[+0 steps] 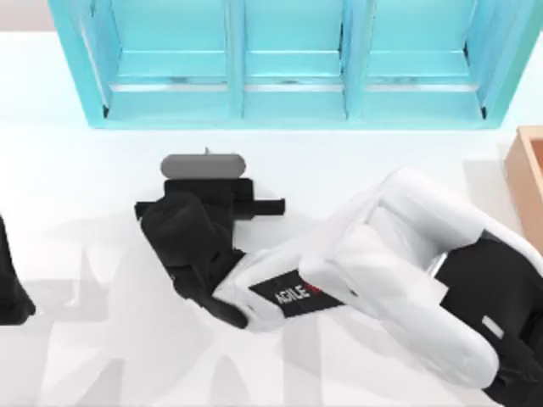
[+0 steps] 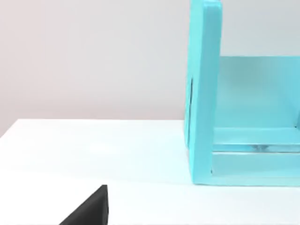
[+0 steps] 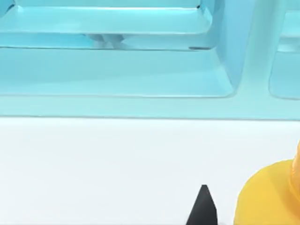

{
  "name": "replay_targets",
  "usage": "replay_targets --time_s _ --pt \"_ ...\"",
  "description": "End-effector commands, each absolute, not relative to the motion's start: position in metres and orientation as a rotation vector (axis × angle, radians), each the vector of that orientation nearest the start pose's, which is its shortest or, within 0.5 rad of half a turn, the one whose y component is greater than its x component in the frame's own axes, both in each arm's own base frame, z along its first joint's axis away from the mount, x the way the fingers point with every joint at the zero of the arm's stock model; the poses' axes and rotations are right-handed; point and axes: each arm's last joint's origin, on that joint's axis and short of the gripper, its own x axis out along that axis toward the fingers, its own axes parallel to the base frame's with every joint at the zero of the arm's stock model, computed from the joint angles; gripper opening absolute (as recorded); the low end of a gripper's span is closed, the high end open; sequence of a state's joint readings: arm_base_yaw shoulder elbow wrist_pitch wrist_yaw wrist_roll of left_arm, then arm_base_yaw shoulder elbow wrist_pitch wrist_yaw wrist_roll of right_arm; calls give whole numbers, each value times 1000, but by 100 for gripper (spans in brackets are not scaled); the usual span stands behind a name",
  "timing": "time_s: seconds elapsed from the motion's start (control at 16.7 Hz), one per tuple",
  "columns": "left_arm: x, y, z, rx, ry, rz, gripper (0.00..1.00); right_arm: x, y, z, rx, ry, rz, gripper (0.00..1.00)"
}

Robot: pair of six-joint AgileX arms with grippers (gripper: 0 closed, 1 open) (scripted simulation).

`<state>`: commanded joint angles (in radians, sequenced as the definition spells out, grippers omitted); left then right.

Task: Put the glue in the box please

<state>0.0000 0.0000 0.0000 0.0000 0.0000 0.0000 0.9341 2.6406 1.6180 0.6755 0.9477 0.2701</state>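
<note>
Before the shelf point(image 1: 293, 64), the right gripper point(image 1: 204, 182) hung over the glue point(image 3: 269, 197), its fingers' spread impossible to tell. Grasping seemed underway; next, carrying it right to the box point(image 1: 528, 165).

Rendered simulation: bare white table point(image 1: 85, 161), flat turquoise shelf unit point(image 1: 288, 59).

Glue point(image 3: 269, 197) and box point(image 1: 528, 170) edge-cropped.

A yellow-orange glue point(image 3: 269, 197) bottle sits beside a black fingertip point(image 3: 202, 208) on the white tabletop point(image 3: 117, 164), before the turquoise shelf unit point(image 3: 140, 70).
</note>
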Motion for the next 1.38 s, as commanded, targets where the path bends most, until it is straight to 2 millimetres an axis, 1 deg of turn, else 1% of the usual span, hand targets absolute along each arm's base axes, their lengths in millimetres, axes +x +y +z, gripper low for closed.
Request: replay_targets --time_s 0.12,0.24,0.36,0.54,0.66,0.78,1.08,1.26,1.38 --pt "106 -1 160 0 0 0 100 322 406 21 -14 198 -9 0" --pt "106 -1 160 0 0 0 100 322 407 33 -12 197 -8 0" --pt "106 -1 160 0 0 0 100 323 408 55 -12 197 -9 0" --pt "106 -1 160 0 0 0 100 323 407 93 -12 197 -10 0" --pt "106 -1 160 0 0 0 100 322 406 113 -13 197 -10 0" --pt "106 -1 160 0 0 0 100 322 406 119 -14 198 -9 0" --pt "106 -1 160 0 0 0 100 322 405 120 -22 201 -3 0" --pt "106 -1 160 0 0 0 100 328 397 134 -126 239 52 0" --pt "106 -1 160 0 0 0 100 336 383 147 -256 290 122 0"
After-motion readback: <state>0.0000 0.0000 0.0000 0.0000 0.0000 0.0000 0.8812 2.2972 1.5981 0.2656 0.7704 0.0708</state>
